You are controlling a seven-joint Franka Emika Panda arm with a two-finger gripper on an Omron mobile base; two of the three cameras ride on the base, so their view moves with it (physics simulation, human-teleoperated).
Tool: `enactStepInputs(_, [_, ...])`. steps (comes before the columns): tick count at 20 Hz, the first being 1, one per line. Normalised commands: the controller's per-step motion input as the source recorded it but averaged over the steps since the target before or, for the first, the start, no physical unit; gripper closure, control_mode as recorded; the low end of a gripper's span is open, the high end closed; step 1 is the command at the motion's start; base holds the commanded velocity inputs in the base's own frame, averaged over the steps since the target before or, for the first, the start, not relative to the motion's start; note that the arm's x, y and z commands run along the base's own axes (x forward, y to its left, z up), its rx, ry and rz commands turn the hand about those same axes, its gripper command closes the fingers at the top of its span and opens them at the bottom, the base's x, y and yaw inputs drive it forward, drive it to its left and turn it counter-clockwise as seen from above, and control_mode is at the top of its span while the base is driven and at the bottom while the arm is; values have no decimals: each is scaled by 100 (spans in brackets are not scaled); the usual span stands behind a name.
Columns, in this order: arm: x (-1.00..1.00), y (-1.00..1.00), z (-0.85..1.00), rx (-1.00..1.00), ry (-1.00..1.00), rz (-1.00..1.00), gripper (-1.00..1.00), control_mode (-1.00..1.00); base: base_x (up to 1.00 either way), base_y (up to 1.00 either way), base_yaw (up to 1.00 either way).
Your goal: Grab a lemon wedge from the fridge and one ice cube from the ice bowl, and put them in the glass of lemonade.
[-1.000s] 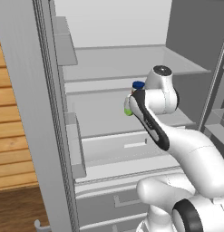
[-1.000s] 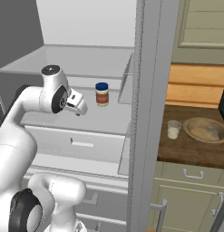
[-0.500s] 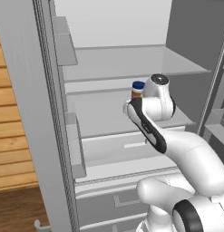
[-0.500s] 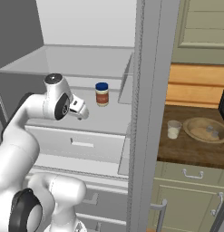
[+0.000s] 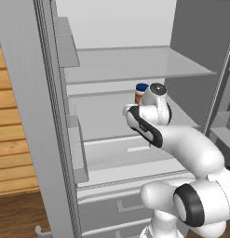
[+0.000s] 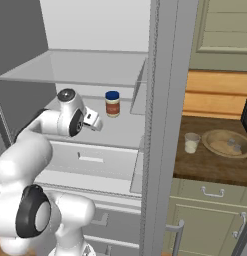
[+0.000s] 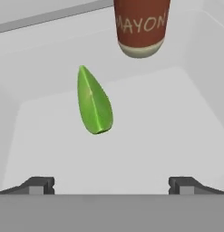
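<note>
In the hand view the lemon wedge (image 7: 94,102), a small green-yellow sliver, lies on the white fridge shelf a short way ahead of my gripper (image 7: 111,185). Its fingertips (image 7: 38,185) stand wide apart, open, with nothing between them. My gripper (image 6: 95,122) reaches into the open fridge (image 6: 160,100) over the middle shelf. On the wooden counter to the right of the fridge the glass of lemonade (image 6: 191,143) stands beside the tan ice bowl (image 6: 226,142), which holds pale ice cubes.
A brown jar with a blue lid (image 6: 112,103) (image 5: 141,92) (image 7: 141,27) stands on the same shelf just beyond the wedge. A glass shelf (image 5: 135,62) hangs above my hand. Door bins (image 5: 74,148) line the open left door, and a drawer (image 6: 90,157) sits below.
My hand has pushed deeper into the fridge toward the jar, and my wrist now covers the wedge in the left base view. The jaws have stayed wide open.
</note>
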Motion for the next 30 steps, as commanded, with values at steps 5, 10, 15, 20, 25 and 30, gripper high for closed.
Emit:
enactStepInputs(5, [69,0,-1,0,3,0,-100,-100,0,0,0])
enactStepInputs(10, [29,0,-34,0,0,1,-100,-100,0,0,0])
enactStepInputs(15, [42,0,-12,-1,1,7,-100,-100,0,0,0])
enactStepInputs(20, [16,0,0,-5,5,7,-100,-100,0,0,0])
enactStepInputs(25, [-7,0,-2,0,0,1,-100,-100,0,0,0])
enactStepInputs(30, [-18,0,-2,0,-2,0,-100,-100,0,0,0])
